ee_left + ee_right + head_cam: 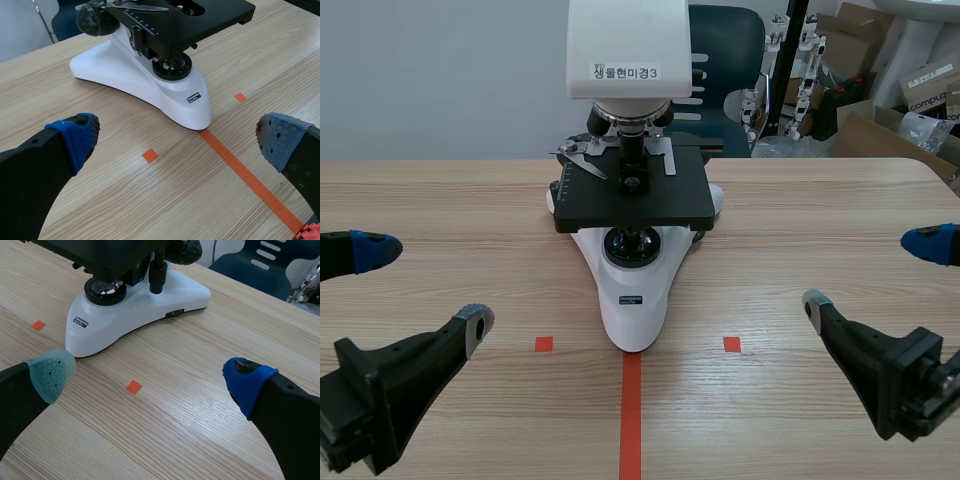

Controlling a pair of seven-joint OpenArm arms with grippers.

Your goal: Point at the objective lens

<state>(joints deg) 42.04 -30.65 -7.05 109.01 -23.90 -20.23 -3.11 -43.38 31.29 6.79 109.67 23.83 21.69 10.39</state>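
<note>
The white-and-black laboratory microscope [633, 190] loses the top of its white head past the scene view's upper edge. Under that head, the silver objective lens [630, 128] shows its barrel. The darker lenses on either side are half tucked behind it. The black square stage [635, 205] covers whatever part of the stand lies behind it.

Both wrist views cut the microscope off at about stage height, so neither shows the lens. The small printed label [633, 300] on the base is too small to read.

The left hand [428, 285] and right hand [868, 272] each have a blue-tipped finger running off the side edge. The dark teal chair [725, 45] is partly hidden behind the microscope.
</note>
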